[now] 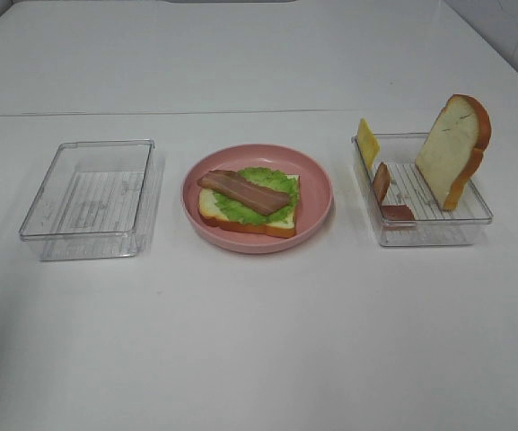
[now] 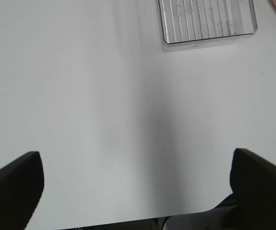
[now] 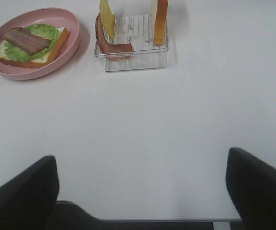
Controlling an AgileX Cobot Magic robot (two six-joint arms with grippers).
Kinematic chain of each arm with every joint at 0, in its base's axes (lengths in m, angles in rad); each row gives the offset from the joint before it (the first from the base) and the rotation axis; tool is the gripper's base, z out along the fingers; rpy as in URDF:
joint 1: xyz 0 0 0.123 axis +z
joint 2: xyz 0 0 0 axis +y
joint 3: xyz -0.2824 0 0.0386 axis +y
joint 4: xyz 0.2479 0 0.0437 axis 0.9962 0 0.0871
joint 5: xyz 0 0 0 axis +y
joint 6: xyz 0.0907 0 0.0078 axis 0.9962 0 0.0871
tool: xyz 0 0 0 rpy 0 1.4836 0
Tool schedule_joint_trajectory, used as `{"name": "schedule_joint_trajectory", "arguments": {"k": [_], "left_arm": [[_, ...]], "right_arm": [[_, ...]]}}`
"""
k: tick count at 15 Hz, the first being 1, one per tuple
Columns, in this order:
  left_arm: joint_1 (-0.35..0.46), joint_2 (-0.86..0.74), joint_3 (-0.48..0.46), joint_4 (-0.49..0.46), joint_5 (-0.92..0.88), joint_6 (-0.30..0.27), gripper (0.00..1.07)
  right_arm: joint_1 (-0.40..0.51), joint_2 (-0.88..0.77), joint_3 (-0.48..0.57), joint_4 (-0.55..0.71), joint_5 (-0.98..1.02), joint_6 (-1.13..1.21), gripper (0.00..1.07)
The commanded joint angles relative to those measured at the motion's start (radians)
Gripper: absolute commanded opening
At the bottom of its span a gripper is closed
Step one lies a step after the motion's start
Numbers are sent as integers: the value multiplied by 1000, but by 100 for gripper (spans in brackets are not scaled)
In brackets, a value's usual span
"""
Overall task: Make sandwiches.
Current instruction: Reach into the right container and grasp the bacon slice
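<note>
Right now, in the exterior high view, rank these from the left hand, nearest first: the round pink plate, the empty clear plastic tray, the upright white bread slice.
1. empty clear plastic tray: left end of the row, on the side of the left hand, which is out of this view.
2. round pink plate: middle of the row.
3. upright white bread slice: right end, standing in the second clear tray.

High view downward, wrist views low, forward (right shares plate (image 1: 325, 193))

An open sandwich lies flat on the pink plate (image 1: 317, 193): bottom bread slice (image 1: 250, 227), ruffled lettuce (image 1: 278, 185), one diagonal bacon strip (image 1: 245, 190). In the right clear bin (image 1: 438, 229), the second bread slice (image 1: 447, 144) and the cheese slice (image 1: 367, 141) stand upright, and a spare bacon strip (image 1: 382, 184) leans on the wall.
</note>
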State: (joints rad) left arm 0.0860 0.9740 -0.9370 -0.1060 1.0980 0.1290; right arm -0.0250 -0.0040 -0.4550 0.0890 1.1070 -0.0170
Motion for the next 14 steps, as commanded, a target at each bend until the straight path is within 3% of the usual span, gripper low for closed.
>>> {"name": "schedule_joint_trajectory", "arguments": {"k": [1,3,7,10,14], "left_arm": [[-3,-214,106,8,-9,-2,98],[-3,-504,217,8,19,-6,98],[-3,-828,336,8,90,-7,98],[-3,-984,380,8,72,-12,98],[-3,-998,387,22,45,-39,98]], "right_arm": [[0,-28,4,3,-7,-1,90],[0,-28,4,3,-7,-1,90],[0,-28,4,3,-7,-1,90],[0,-28,4,3,-7,-1,90],[0,-25,4,4,-7,-1,90]]}}
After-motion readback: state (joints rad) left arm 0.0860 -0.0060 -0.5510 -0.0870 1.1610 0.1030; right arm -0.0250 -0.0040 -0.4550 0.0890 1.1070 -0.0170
